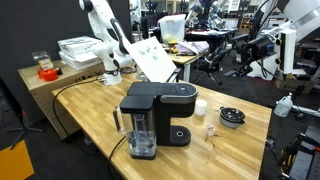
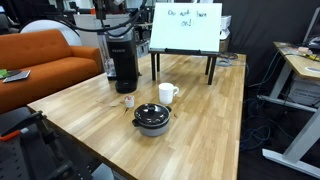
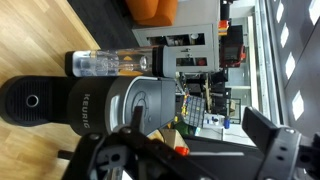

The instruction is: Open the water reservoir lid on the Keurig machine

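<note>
The black Keurig machine [image 1: 162,108] stands on the wooden table with its clear water tank [image 1: 140,135] on the near side. It also shows in another exterior view [image 2: 123,60]. In the wrist view the Keurig machine [image 3: 95,105] lies sideways in the picture, with the tank [image 3: 105,63] above it and the tank's black lid [image 3: 143,62] to the right. My gripper [image 3: 190,160] is open and empty, some way back from the machine and touching nothing. In an exterior view the gripper [image 1: 113,66] hangs in front of the machine.
A white mug [image 2: 167,93], a round black dish [image 2: 152,118] and a small pod [image 2: 129,100] sit on the table [image 2: 200,140]. A whiteboard on a stand [image 2: 185,28] is at the back. An orange sofa [image 2: 40,55] is beside the table.
</note>
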Available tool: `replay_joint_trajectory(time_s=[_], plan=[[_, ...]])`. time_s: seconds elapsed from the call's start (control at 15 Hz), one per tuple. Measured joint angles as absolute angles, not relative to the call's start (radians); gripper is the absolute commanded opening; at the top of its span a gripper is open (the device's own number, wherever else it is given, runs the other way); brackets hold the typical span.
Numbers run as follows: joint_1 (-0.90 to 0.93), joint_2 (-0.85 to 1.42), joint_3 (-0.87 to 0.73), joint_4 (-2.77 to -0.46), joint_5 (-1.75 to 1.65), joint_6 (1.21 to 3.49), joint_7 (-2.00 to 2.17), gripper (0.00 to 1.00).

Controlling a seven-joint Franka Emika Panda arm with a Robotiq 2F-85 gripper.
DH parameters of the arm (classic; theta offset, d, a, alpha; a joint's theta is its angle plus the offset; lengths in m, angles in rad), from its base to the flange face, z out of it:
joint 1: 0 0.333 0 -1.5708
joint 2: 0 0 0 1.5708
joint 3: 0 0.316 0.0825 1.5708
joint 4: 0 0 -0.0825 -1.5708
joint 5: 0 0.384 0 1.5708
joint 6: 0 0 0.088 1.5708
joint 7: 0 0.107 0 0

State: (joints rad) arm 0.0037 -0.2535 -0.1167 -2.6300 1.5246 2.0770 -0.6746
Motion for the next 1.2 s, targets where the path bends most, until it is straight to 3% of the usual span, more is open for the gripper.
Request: replay_joint_trajectory(time_s=[0.8,1.2], plan=[[-0.009,-0.246,-0.107,-2.629,1.525,2.022,-0.672,1.0],[-0.066,-0.136,-0.129,-2.631,1.544,1.928,-0.707,1.0]])
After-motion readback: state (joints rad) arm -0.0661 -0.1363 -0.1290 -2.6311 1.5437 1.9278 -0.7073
